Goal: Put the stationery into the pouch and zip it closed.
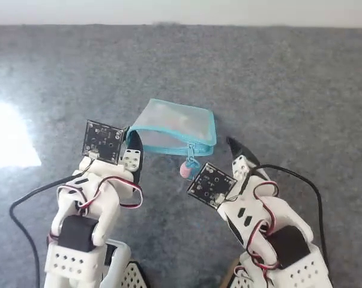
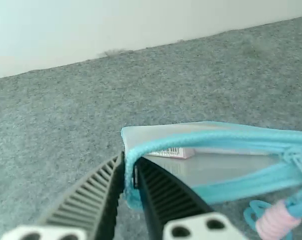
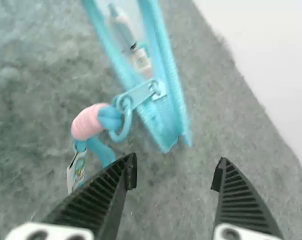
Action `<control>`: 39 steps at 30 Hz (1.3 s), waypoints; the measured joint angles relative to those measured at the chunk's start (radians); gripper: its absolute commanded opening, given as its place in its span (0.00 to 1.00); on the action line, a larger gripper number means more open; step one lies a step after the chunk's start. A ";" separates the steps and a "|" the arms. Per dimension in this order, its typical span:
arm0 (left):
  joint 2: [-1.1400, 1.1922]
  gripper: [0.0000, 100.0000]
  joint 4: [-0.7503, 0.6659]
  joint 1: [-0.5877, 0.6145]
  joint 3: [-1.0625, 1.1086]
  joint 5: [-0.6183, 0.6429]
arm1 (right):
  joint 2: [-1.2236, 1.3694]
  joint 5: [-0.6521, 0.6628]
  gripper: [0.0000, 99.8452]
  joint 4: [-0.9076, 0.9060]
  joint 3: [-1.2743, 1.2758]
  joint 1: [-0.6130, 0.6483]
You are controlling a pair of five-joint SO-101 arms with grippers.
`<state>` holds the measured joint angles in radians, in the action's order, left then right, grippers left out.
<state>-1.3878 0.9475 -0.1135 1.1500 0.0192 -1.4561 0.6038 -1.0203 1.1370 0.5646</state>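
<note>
Here, the loading stage appears finished and the zipping stage not yet begun. The pouch (image 1: 174, 120) is held up at its mouth edge over the grey table (image 1: 289, 72), just ahead of the two arms. Its mouth gapes along the near edge. The zipper slider (image 3: 140, 92) sits at the end nearer the right arm, so the whole zip seems left to close.

Contents: a pen-like item (image 3: 121, 25) and a labelled white piece (image 2: 168, 152) lie inside, behind the translucent wall. What else the pouch holds cannot be made out.

The left gripper (image 2: 128, 167) pinches the corner opposite the slider, its fingers pressed together on the teal binding. The right gripper (image 3: 173, 170) hovers just beside the slider's pink bead (image 3: 85, 122) and cord, fingers spread wide, touching nothing.
</note>
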 measured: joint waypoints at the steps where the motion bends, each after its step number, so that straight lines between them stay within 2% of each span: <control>1: 0.000 0.01 0.000 0.000 0.000 0.000 | 0.023 0.000 0.25 0.023 0.000 0.000; 11: 0.000 0.01 0.000 0.000 0.000 0.000 | 0.310 0.003 0.25 0.233 -0.012 -0.002; 15: 0.000 0.01 0.000 0.000 0.000 0.000 | 0.371 0.005 0.16 0.239 -0.055 0.000; 20: 0.000 0.01 0.000 0.000 0.000 0.000 | 0.367 0.005 0.05 0.233 -0.058 -0.003; 29: -0.009 0.01 0.000 0.006 -0.002 0.000 | 0.176 0.005 0.03 0.098 -0.057 0.060; 30: -0.011 0.01 0.000 0.006 -0.002 0.000 | 0.167 0.005 0.01 0.094 -0.057 0.061; 36: -0.011 0.02 0.000 0.006 -0.002 0.000 | 0.160 0.005 0.01 0.091 -0.066 0.066; 39: -0.014 0.08 -0.002 0.012 -0.003 0.000 | 0.161 -0.017 0.01 0.091 -0.104 0.058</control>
<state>-1.4016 0.9459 -0.1013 1.1469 0.0192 -1.2950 0.5869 -0.9298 1.0326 0.6229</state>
